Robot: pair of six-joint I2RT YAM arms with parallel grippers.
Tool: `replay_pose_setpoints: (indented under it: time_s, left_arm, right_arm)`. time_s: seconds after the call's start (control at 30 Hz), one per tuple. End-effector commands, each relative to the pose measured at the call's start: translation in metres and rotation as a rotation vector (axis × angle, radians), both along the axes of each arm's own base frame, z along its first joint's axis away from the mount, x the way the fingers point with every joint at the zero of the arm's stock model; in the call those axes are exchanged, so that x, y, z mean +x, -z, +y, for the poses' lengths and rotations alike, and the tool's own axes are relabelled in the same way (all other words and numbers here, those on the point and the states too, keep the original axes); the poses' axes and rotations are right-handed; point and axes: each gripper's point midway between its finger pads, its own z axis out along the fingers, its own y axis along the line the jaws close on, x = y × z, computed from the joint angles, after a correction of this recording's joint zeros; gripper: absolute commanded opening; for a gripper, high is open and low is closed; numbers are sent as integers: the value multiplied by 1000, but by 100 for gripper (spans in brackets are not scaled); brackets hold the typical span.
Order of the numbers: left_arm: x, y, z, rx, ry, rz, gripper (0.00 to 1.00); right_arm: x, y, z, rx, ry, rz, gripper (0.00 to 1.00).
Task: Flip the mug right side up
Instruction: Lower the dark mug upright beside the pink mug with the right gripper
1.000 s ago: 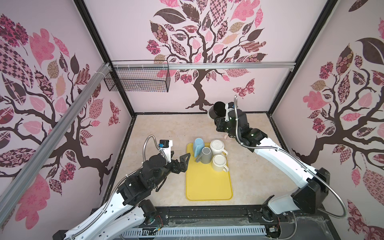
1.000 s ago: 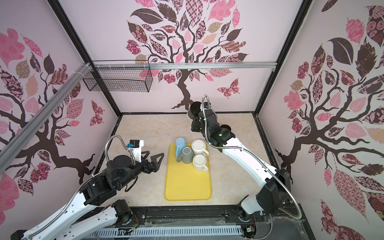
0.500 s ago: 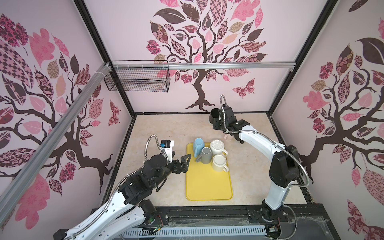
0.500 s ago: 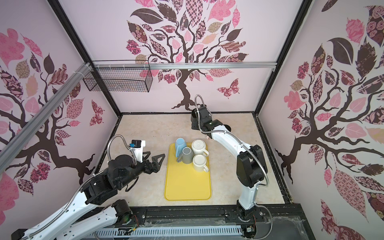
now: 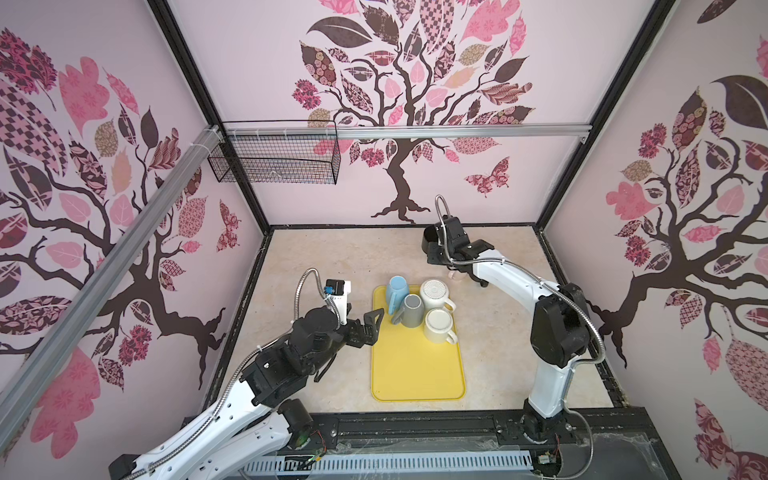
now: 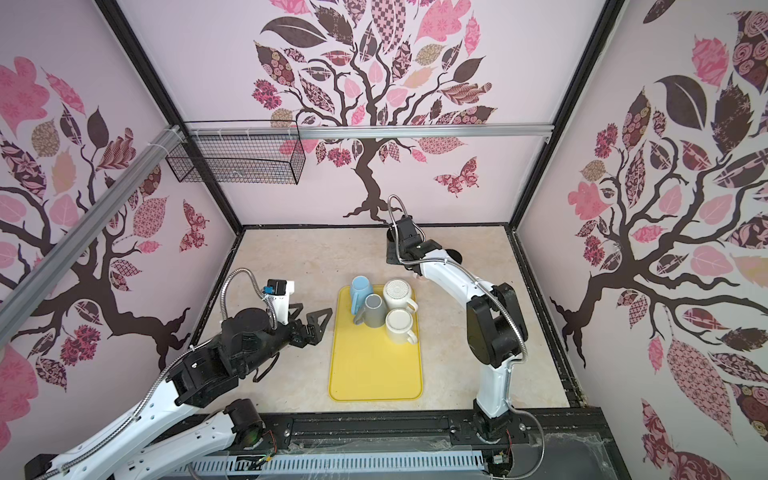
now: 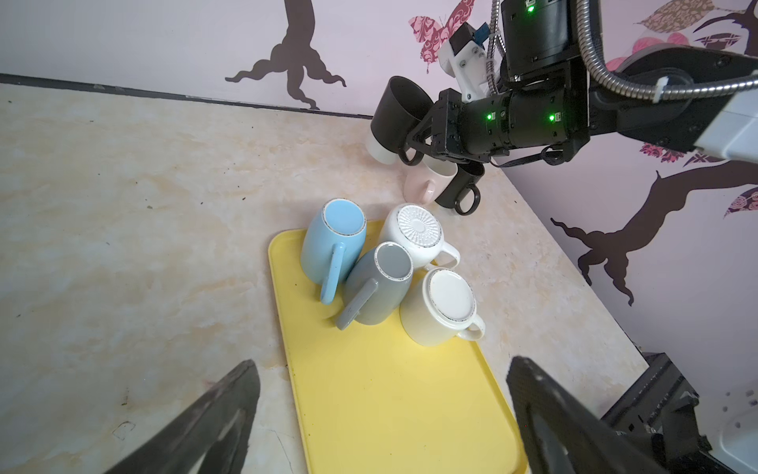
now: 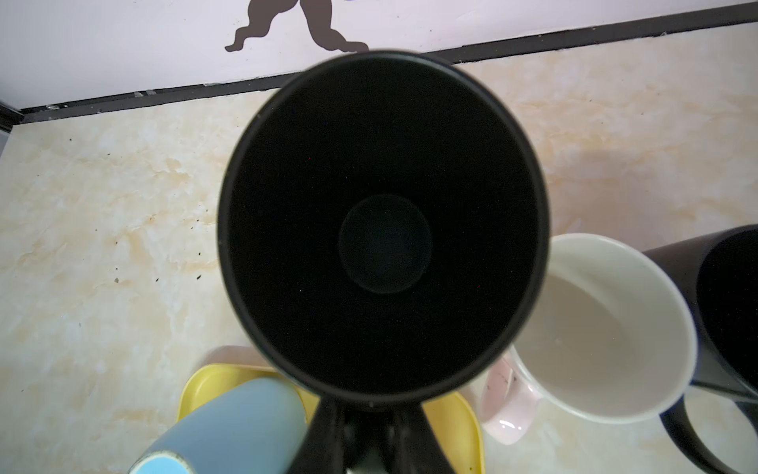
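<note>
Above the rear tabletop [image 5: 332,257], the right gripper [image 7: 413,141] had clamped shut on a round black ceramic mug [image 7: 397,110] by its handle; the left gripper [image 6: 316,310] stood wide open, empty, beside a yellow plastic tray [image 5: 415,374].

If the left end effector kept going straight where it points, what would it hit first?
Probably the grey mug, whose handle faces the open left end effector. If it dips, the yellow tray comes first; depth is unclear.
</note>
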Motion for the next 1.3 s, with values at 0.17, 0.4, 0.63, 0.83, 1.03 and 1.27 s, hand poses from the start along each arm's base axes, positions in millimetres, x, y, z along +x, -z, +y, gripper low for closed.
replay_pose_setpoints:
  time_s: [0.17,0.4,0.63,0.83,1.03,1.27]
  left_arm:
    - [0,0,0,5,5,-10,97]
    - [-1,1,2,3,2,-11,97]
    - [0,2,2,6,-1,-8,97]
    - [0,4,2,9,-3,-6,97]
    - [0,5,1,8,-1,-4,97]
    - [0,6,1,9,0,0,97]
  right_arm:
    - [20,2,-5,-37,21,-69,0]
    - [24,24,-6,-61,20,-40,0]
    - [27,41,-11,-106,33,-18,0]
    - [25,50,-14,-116,33,-6,0]
    - [22,59,-15,-122,27,16,0]
    - [19,67,-15,-113,25,33,0]
